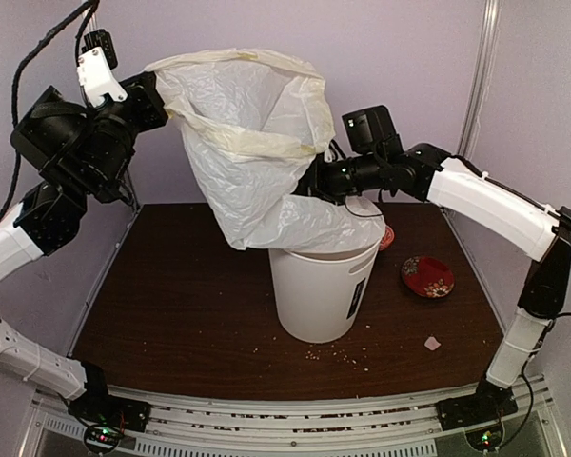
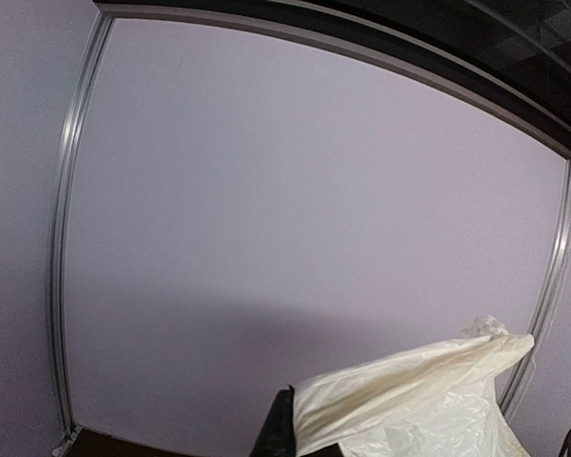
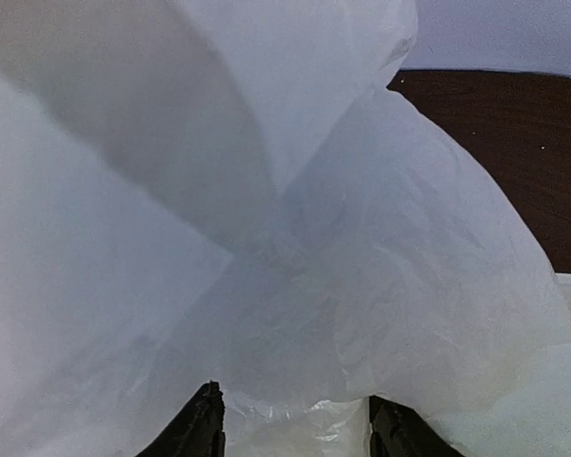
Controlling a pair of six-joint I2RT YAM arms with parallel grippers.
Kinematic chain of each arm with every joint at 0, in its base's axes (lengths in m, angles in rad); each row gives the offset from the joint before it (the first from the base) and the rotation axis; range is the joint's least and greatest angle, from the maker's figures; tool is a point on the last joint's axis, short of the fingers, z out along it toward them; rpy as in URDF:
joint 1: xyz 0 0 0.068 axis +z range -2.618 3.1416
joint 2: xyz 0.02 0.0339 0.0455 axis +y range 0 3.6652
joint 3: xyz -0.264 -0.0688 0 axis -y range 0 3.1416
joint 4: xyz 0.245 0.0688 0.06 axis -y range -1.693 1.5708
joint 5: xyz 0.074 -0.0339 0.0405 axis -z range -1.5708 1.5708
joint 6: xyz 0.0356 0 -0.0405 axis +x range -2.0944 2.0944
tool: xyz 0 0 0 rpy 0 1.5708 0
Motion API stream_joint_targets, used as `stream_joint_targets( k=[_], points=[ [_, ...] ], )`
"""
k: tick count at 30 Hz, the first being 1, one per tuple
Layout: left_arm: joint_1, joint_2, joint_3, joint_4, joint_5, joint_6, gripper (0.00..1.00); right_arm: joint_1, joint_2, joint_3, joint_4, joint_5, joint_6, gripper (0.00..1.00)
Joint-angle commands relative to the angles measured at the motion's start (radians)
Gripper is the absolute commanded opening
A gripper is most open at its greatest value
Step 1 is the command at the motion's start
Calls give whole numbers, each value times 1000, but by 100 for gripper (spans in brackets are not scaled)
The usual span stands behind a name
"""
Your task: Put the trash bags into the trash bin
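The trash bag (image 1: 252, 143) is a big crinkly translucent white sheet held up over the trash bin (image 1: 319, 295), its lower end draped on the bin's rim. High at the upper left, my left gripper (image 1: 162, 100) is shut on the bag's cream rim; the left wrist view shows that rim (image 2: 428, 400) pinched at my left gripper (image 2: 303, 440). My right gripper (image 1: 309, 181) pushes into the bag's side just above the bin. In the right wrist view the bag (image 3: 266, 238) fills the frame, and my right gripper (image 3: 295, 405) has its jaws apart with bunched plastic between them.
A red-patterned bowl (image 1: 427, 276) sits right of the bin, and another (image 1: 387, 236) peeks out behind it. A small white paper scrap (image 1: 432, 343) and several crumbs (image 1: 338, 357) lie on the dark wooden table (image 1: 171, 305). Purple walls close in the back and sides.
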Motion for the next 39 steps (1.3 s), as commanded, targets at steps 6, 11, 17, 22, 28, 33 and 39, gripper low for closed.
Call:
stream_joint_targets(
  k=[6, 11, 17, 22, 28, 33, 39],
  points=[
    [31, 30, 13, 84, 47, 29, 0, 53, 35, 38, 48, -21, 85, 49],
    [46, 80, 30, 107, 115, -14, 0, 3, -28, 35, -55, 78, 67, 47],
    [49, 153, 67, 176, 275, -106, 0, -32, -107, 27, -146, 127, 22, 51],
    [54, 237, 105, 232, 332, -139, 0, -39, -165, -6, -161, 127, 15, 54],
    [98, 262, 139, 268, 393, -165, 0, -79, -249, -8, -228, 186, -10, 52],
    [225, 288, 190, 231, 584, -327, 0, -99, -245, -19, -284, 222, -58, 48],
    [255, 436, 370, 177, 727, -375, 0, -85, -281, -37, -363, 273, -116, 46]
  ],
)
